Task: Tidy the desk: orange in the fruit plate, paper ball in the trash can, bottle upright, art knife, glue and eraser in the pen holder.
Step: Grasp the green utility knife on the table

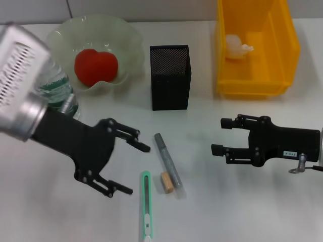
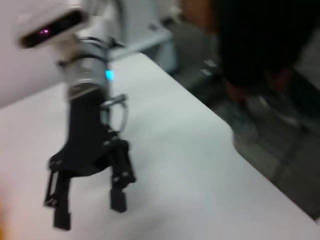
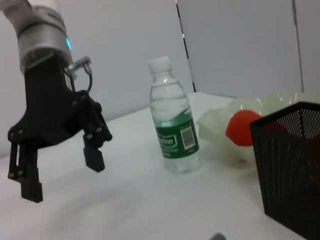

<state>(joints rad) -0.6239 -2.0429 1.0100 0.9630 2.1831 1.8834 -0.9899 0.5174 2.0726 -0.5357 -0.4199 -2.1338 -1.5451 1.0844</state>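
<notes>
Upright, clear ribbed plastic bottle (image 3: 174, 131) beside wavy fruit plate (image 1: 128, 38).

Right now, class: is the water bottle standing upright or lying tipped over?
Upright. The bottle stands on its base on the table, white cap on top, beside the fruit plate.

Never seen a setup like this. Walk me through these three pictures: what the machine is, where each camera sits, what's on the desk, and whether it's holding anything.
It is a two-armed robot. The head view looks down on the desk; each of the other two pictures comes from a wrist camera and shows the opposite arm.

The left gripper and the right gripper are both open and empty.

On the desk: an orange in the fruit plate, an upright water bottle, a black mesh pen holder, and a yellow bin holding a paper ball. Nearer lie a green art knife, a grey glue stick and a tan eraser.
</notes>
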